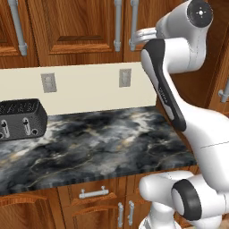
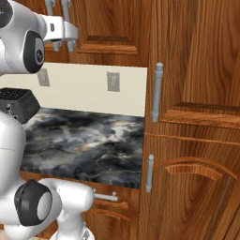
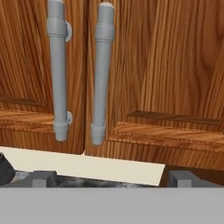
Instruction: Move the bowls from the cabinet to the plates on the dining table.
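The cabinet (image 3: 166, 65) has both reddish-brown doors closed, with two vertical grey bar handles side by side, the left handle (image 3: 59, 74) and the right handle (image 3: 101, 74). My gripper (image 3: 109, 179) is open and faces these doors just below the handles' lower ends, with nothing between its fingertips (image 3: 38, 177). From the base, the cabinet (image 1: 76, 27) hangs above the worktop and my hand (image 1: 142, 35) is raised close to its handles (image 1: 133, 24). The bowls are hidden. The plates and the dining table are out of view.
A black toaster (image 1: 20, 118) stands at the left of the marble worktop (image 1: 103, 143), backed by a cream socketed wall (image 1: 89, 87). A tall wooden unit (image 2: 197, 117) with grey handles rises at the right. Drawers (image 1: 94, 193) sit under the worktop.
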Motion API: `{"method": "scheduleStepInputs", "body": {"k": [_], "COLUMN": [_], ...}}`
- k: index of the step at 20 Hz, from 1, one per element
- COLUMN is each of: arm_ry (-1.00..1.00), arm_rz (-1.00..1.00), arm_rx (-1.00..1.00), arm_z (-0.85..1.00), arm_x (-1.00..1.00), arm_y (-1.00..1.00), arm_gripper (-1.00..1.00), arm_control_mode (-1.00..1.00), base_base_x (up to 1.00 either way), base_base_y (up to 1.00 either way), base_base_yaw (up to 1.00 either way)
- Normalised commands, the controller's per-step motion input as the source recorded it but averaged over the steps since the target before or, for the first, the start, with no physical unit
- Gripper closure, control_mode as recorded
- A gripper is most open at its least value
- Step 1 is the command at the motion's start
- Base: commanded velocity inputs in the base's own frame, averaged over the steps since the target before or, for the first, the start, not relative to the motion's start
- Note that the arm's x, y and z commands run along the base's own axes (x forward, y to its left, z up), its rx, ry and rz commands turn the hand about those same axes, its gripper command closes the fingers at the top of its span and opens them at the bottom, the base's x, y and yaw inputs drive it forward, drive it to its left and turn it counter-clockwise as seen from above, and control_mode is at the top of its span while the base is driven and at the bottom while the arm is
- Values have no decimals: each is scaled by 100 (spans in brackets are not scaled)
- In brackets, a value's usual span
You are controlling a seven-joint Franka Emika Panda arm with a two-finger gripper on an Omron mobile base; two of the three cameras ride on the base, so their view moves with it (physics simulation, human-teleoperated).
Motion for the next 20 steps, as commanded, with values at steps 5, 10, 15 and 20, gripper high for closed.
{"method": "scheduleStepInputs", "body": {"k": [5,10,15,20], "arm_ry": [0,0,0,0], "arm_rz": [0,0,0,0], "arm_rx": [0,0,0,0], "arm_z": [0,0,0,0], "arm_x": [30,28,22,20], "arm_y": [3,8,10,4], "arm_gripper": [-100,-100,-100,-100], "arm_control_mode": [-100,-100,-100,-100], "base_base_x": [0,0,0,0], "base_base_y": [0,0,0,0], "base_base_yaw": [0,0,0,0]}}
